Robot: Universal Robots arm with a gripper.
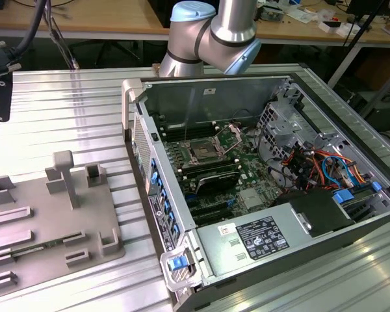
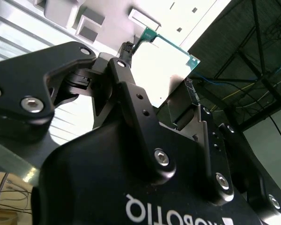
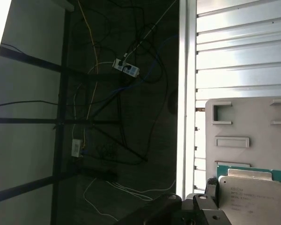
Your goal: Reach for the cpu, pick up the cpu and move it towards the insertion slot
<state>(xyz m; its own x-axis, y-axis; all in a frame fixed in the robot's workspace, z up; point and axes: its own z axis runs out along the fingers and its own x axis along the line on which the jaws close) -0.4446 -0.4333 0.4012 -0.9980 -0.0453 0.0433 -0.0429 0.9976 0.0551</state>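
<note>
The gripper (image 2: 160, 70) holds the cpu (image 2: 163, 58) over the grey tray (image 1: 45, 214), well apart from the insertion slot (image 1: 201, 153).
At the exterior view's left, the tray lies on the ribbed table (image 1: 84, 104). To its right stands the open computer case (image 1: 208, 97), with the slot on its board. In the second wrist view the jaws press on two opposite edges of the cpu; in the first wrist view one finger (image 3: 210, 187) touches its green rim.

Only legible txt: ROBOTIQ on the gripper; cpu (image 3: 250, 194) print too faint, PSU label (image 1: 261, 236) too small.
</note>
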